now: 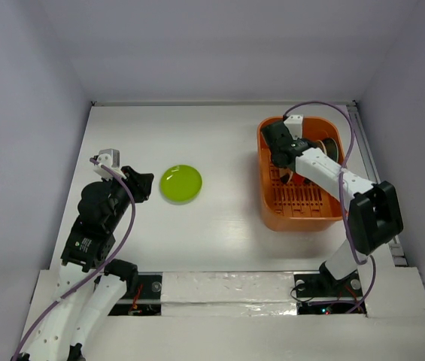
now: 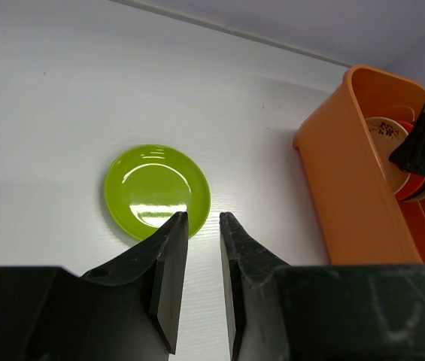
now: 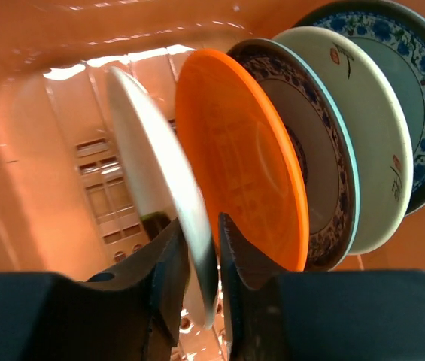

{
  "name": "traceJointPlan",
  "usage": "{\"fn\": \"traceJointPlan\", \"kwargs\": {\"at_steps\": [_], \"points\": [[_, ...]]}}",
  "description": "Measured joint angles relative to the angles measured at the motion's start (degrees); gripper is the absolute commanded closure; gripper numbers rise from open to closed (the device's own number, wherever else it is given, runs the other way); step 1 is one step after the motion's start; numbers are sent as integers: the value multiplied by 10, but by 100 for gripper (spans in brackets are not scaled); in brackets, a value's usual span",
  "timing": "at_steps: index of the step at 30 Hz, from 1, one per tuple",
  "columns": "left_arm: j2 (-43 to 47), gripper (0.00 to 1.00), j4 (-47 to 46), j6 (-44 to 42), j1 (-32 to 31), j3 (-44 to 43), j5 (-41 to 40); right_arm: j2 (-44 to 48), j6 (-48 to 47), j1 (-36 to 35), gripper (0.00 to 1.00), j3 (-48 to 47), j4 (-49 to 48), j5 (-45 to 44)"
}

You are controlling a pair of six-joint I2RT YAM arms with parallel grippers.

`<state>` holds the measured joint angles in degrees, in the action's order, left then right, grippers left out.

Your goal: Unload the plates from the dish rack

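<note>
Top view, the right arm point(image 1: 325, 169) blocks most of the plates point(image 1: 331, 147) down in the rack point(image 1: 296, 222). Right wrist: white plate point(image 3: 152, 188) all blur, lower rim swallowed inside the right gripper point(image 3: 198, 226). Flowered plate point(image 3: 419, 98) runs off frame. Left wrist: rack clipped at the right edge.

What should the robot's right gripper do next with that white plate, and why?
Probably lift it straight up. The right gripper looks pinched on the rim of the white plate, which stands on edge in the dish rack, close beside the orange plate. Rising straight should free it without knocking the orange plate.
</note>
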<state>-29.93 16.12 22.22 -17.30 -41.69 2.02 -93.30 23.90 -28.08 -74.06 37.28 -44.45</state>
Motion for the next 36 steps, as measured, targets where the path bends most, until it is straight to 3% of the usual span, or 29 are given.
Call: {"fn": "traceJointPlan", "kwargs": {"at_steps": [13, 21, 25, 31, 36], "points": [[1, 78, 0, 0, 0, 0, 0, 29, -49, 0, 100, -43, 27, -46], [1, 78, 0, 0, 0, 0, 0, 90, -64, -28, 100, -137, 84, -86], [2, 78, 0, 0, 0, 0, 0, 108, -64, -90, 100, -211, 96, -110], [2, 75, 0, 2, 0, 0, 0, 95, -48, -173, 100, -233, -1, 21], [5, 74, 0, 2, 0, 0, -1, -4, -4, -196, 100, -233, -88, 141]]}}
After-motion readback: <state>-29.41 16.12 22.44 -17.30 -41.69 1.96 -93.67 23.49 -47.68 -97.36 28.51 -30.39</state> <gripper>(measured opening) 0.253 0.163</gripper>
